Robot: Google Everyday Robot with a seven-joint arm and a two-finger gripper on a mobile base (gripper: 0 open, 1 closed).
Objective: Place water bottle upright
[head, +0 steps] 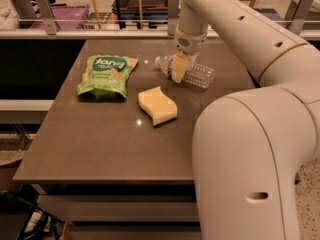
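Clear ribbed plastic bottle (197,75) at the smooth cream gripper (178,71), far right; glossy brown table (100,139); shiny green bag (106,76); matt yellow sponge (157,105).

On my one brown table (100,139) I count three loose things: one water bottle (199,75), one yellow sponge (157,105) and one green snack bag (105,75). I have one gripper (178,73), down at the bottle's neck end.

Cream-white arm (240,29) swelling into thick rounded segments (dark holes dotting shell), tan seam ringing joint; pale yellow gripper (178,66) sitting at tip, over water bottle (198,76).
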